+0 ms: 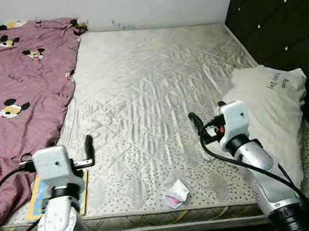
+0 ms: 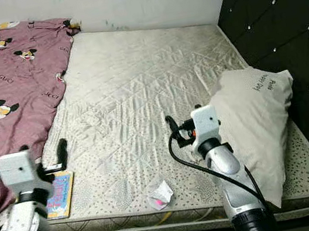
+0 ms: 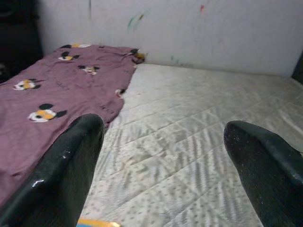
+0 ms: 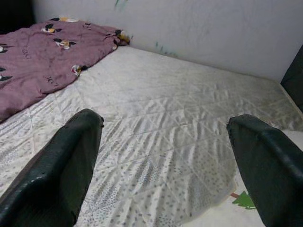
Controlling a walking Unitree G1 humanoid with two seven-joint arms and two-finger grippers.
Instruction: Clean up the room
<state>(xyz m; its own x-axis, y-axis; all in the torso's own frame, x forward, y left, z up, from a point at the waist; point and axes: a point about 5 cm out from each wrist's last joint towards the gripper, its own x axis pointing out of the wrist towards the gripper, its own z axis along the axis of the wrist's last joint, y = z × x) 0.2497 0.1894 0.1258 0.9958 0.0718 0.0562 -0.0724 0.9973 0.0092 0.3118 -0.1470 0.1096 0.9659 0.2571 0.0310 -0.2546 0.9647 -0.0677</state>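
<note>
Both arms are raised over the bed's bare mattress (image 1: pixel 153 74). The left claw (image 3: pixel 165 156) and right claw (image 4: pixel 163 156) are both spread wide, holding nothing. A crumpled wrapper (image 1: pixel 176 194) lies at lower centre near the mattress's front edge, a thin book (image 1: pixel 36 200) at lower left beside the purple cartoon-mouse blanket (image 1: pixel 14 91), and a pillow (image 1: pixel 273 113) at right. The wrapper looks the likeliest pick: lower the right claw over it and pinch its bunched middle. The pillow's dark handwriting is unreadable.

Bedroom: bare mattress (image 1: pixel 155 85), pillow (image 1: pixel 275 107)
</note>
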